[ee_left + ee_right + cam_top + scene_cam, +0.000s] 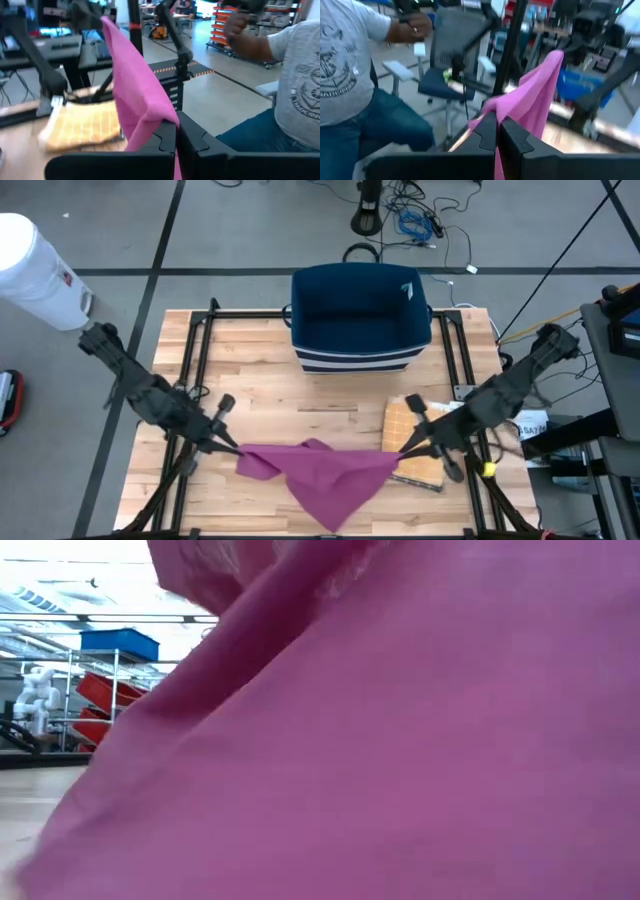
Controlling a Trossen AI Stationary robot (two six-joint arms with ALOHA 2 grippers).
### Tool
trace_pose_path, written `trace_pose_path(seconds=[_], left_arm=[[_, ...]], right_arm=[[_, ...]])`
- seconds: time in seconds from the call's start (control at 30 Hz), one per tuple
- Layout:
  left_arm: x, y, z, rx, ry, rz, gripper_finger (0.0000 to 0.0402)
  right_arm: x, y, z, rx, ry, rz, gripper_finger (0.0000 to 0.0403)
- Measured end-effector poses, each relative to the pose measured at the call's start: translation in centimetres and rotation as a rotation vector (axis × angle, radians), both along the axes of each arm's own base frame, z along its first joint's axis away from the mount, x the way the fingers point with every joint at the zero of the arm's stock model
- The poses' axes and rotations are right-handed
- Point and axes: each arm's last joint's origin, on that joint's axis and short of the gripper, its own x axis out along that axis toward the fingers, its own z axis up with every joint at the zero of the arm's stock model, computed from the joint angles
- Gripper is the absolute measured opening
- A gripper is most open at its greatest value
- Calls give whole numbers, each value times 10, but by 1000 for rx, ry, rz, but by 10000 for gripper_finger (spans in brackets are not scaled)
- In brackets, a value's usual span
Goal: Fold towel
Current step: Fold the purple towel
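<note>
1. We see the towel (325,477), a magenta cloth, stretched between the two grippers over the near part of the wooden table (260,380), its middle sagging down in a point toward the near edge.
2. The left gripper (232,446) is clamped shut on the towel's left corner; in the left wrist view its fingers (165,142) are pressed together with the cloth (135,95) rising out from between them.
3. The right gripper (408,446) is likewise closed on the towel's right corner; in the right wrist view the cloth (535,100) comes up out of the closed fingers (512,137).
4. Both arms reach in from the table's outer sides, the left from the left and the right from the right, and meet the towel at about the same level.
5. A tan waffle-patterned mat (412,442) lies on the table just under and behind the right gripper; the towel's right end overlaps its edge.
6. A dark blue basket (360,315) stands at the far middle of the table, well apart from the towel.
7. In the low view the towel (400,740) fills almost the whole picture, hanging close in front of the camera.
8. A person in a grey shirt (342,60) and jeans sits at the near side of the table, one hand (412,25) raised.
</note>
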Motion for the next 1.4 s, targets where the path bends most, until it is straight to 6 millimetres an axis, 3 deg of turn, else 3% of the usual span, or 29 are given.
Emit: trace_pose_path(seconds=[0.17,0.37,0.57,0.7,0.83,0.97,1.2,1.4], left_arm=[[-13,2,41,37,-34,-47,1],[-27,3,71,84,-134,-111,0],[-31,1,73,110,-148,-148,0],[-28,-1,68,124,-103,-128,0],[-23,-1,62,135,-48,-80,0],[-18,0,58,118,-3,-57,0],[-10,-5,53,101,54,-81,0],[-7,-10,49,78,96,-109,0]], right_arm=[[-17,-6,17,-19,-130,55,0],[-21,-6,33,-56,-243,158,0],[-18,-1,46,-112,-279,206,1],[-12,0,48,-120,-222,120,1],[7,-1,28,-190,-69,-104,16],[37,-1,0,-168,114,-197,71],[106,4,-58,-175,289,-235,181],[164,-3,-111,-130,324,-194,199]])
